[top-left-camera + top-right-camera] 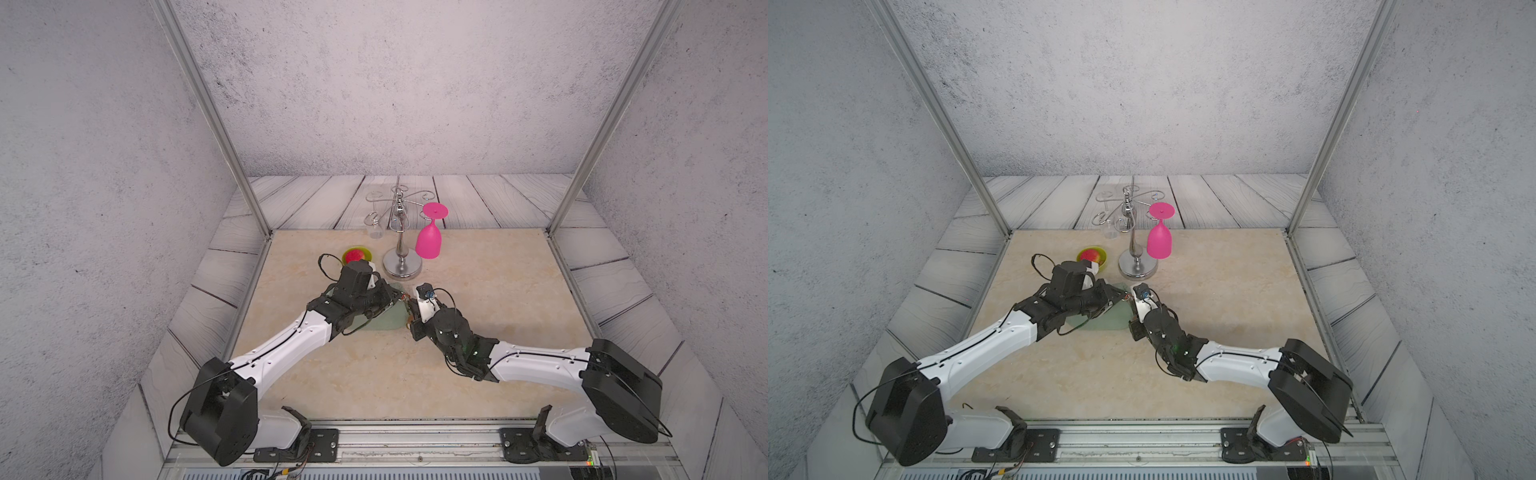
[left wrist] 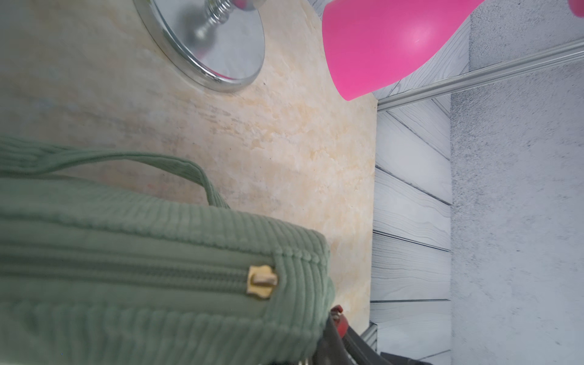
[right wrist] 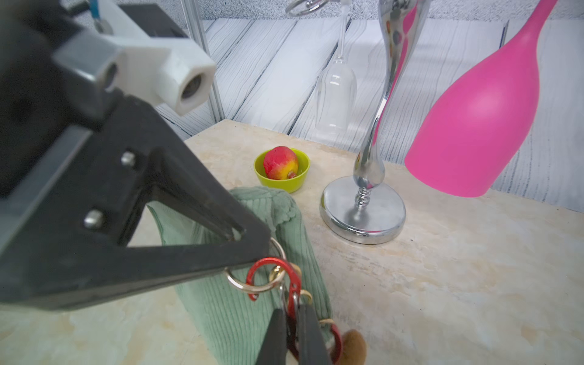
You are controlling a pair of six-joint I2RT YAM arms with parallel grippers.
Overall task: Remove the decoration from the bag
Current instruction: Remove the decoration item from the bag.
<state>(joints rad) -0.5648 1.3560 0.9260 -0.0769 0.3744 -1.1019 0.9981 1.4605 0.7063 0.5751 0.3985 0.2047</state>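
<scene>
Corduroy, sage green: finding the bag (image 1: 384, 323) lying on the beige table (image 1: 448, 373), about mid-table and slightly left of centre, just on the near side of the chrome stand (image 1: 402, 266). Seeing both arms meeting over it in both top views and covering most of the fabric. Noting the zipper running along its top, with the gold pull (image 2: 261, 281) sitting at the right end.

Recording the left gripper (image 3: 252, 245) set in from the left, fingers closed together and pinching the metal ring (image 3: 237, 284) at the bag's right end. Recording the right gripper (image 3: 293, 328) set in from the near right, fingers clamped tight on the red clasp (image 3: 264, 261) hooked through that ring.

Locating the decoration (image 3: 354, 346) at the bag's right end, on the near side, just beside the right gripper. Making out only a brown plush edge in the right wrist view, the rest lying out of frame.

Logging a lime-green bowl (image 3: 278, 186) holding a red and yellow apple (image 3: 279, 162), farther back than the bag and just left of the stand. Logging a pink glass (image 1: 430, 241) hanging upside down on the stand's right side and a clear glass (image 3: 335, 91) hanging on its left.
</scene>
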